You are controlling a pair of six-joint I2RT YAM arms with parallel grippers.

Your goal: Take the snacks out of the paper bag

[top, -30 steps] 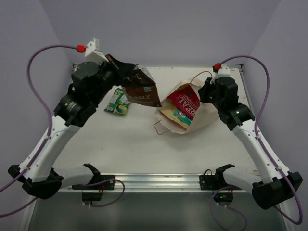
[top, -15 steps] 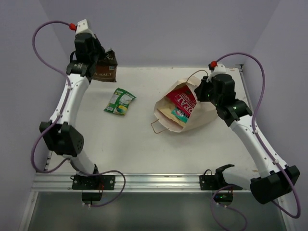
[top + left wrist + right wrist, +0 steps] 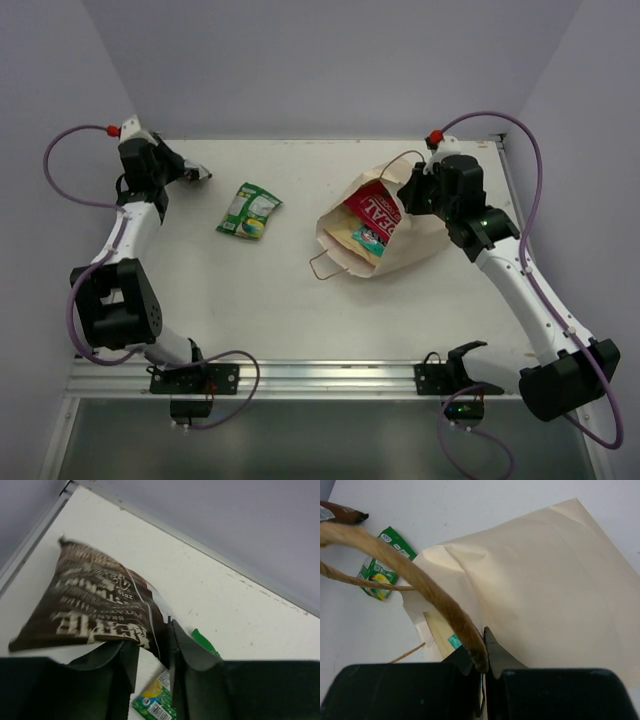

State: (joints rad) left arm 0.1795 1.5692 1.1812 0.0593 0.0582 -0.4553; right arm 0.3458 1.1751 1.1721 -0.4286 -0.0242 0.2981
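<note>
White tabletop [image 3: 260,300], bag-emptying in progress, and I'm reckoning this is the second drop-off.
Paper bag [image 3: 425,238] is lying on its side right of centre, with my right gripper [image 3: 482,667] pinching its cord handle [image 3: 435,595] tight and the red packet [image 3: 380,210] poking out. Dark brown packet [image 3: 95,610] is sitting far-left, its edge between my left gripper's [image 3: 152,655] slightly parted jaws. I can't tell if it's gripping. Green packet [image 3: 249,211] is lying nearby. Next I'm thinking: let go, reach for red.

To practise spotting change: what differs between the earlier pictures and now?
The left gripper carried the dark brown packet from mid-table to the far left corner, lowered it, and its jaws have begun parting. The right gripper shifted slightly, still shut on the paper bag handle. The green packet and bag stayed put.
</note>
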